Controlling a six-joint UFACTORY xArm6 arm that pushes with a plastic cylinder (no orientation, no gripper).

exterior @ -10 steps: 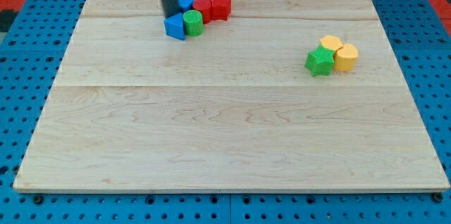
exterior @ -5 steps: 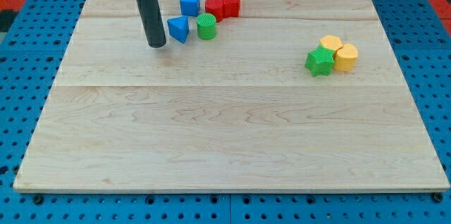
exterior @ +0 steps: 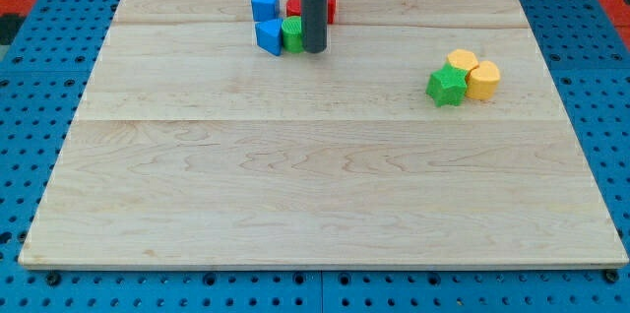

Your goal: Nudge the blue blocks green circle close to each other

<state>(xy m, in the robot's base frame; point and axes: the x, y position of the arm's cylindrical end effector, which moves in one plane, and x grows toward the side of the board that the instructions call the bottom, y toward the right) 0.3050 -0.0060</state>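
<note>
A blue square block (exterior: pixel 264 3) sits near the view's top. A blue triangular block (exterior: pixel 269 35) lies just below it, touching the green circle (exterior: pixel 291 34) on its right. My tip (exterior: pixel 314 50) stands right against the green circle's right side. The rod hides part of the green circle and of the red blocks behind it.
Two red blocks (exterior: pixel 295 5) sit at the view's top behind the rod, partly hidden. At the view's right a green star (exterior: pixel 446 86) touches two yellow blocks (exterior: pixel 482 80). The wooden board (exterior: pixel 315 195) lies on a blue pegboard.
My tip has moved from the left of the blue triangle to the right of the green circle. The blue triangle and green circle now touch, shifted slightly right.
</note>
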